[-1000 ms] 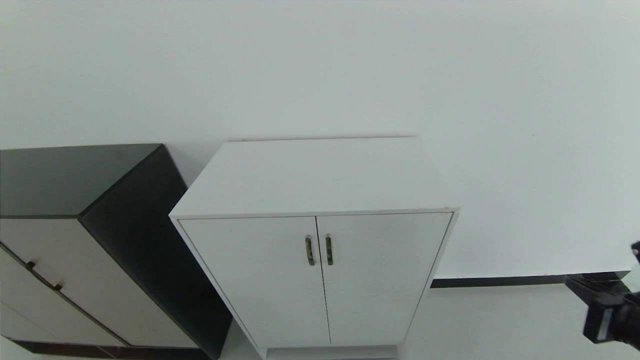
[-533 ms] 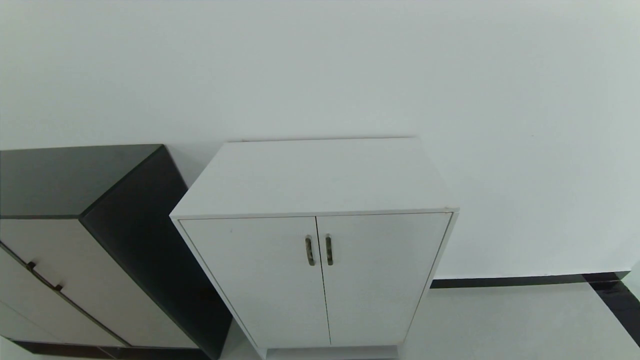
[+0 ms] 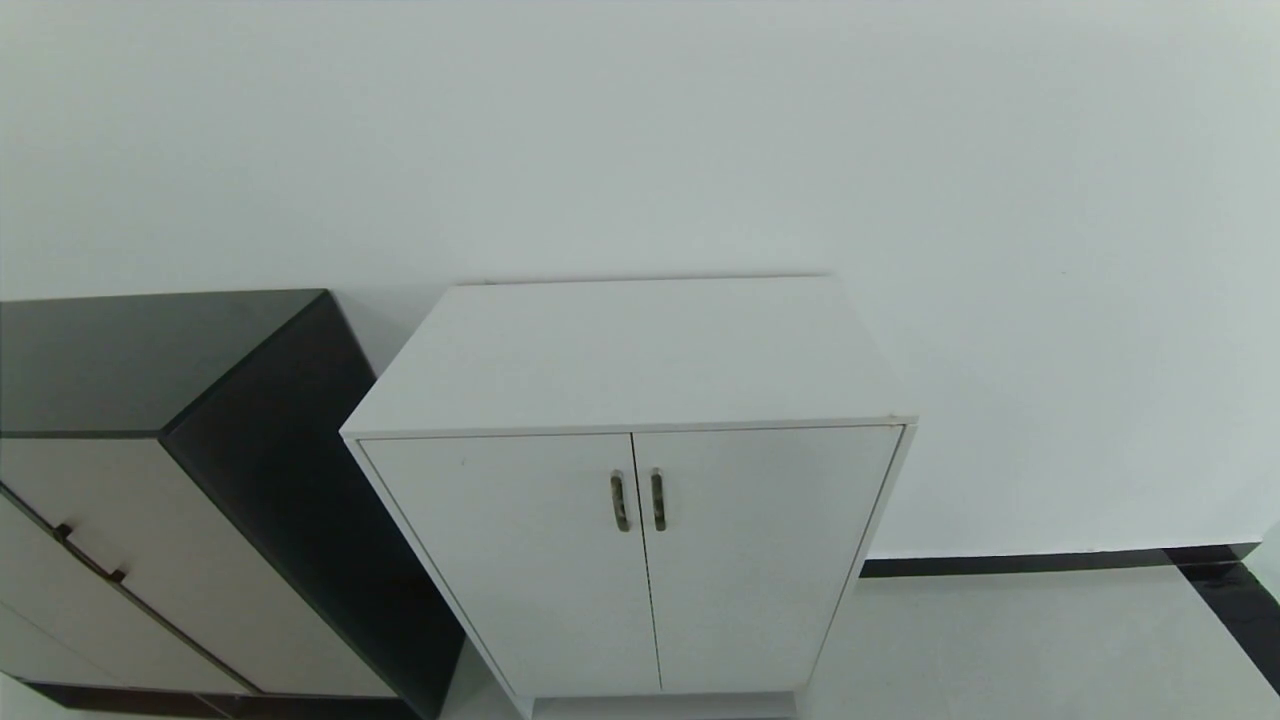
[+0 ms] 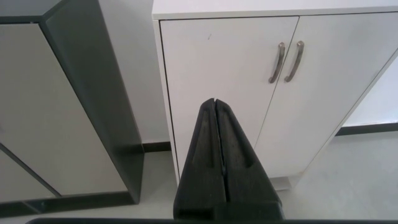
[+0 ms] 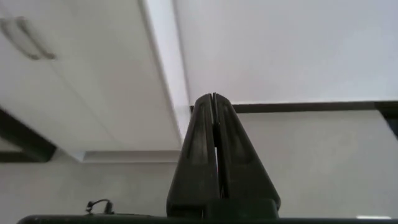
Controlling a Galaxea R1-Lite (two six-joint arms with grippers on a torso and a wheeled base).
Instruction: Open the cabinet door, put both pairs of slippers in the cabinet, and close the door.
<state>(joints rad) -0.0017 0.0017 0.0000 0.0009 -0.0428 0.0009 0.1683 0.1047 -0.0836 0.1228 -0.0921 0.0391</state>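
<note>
Against the plain wall [image 3: 640, 130], the white cabinet [image 3: 630, 350] stands on the pale floor [image 3: 1000, 650], squarely ahead in the head view; a dark-sided cabinet [image 3: 270, 450] with pale fronts stands just beside it on the robot's left; a black skirting strip [image 3: 1010, 563] runs along the foot of the wall on the robot's right. Both doors are shut; the left door [image 3: 520, 560] and the right door [image 3: 760, 550] meet along a centre seam. The left handle [image 3: 619, 500] and the right handle [image 3: 658, 499], both vertical metal bars, sit side by side at that seam, near the upper edge. The left end effector [image 4: 214, 104] is clenched, fingers pressed flat together, grasping nothing; it points at the left door, apart from it. The right end effector [image 5: 213, 99] is likewise clenched and empty; it is held low, above the floor, near the cabinet's right-hand side.
</note>
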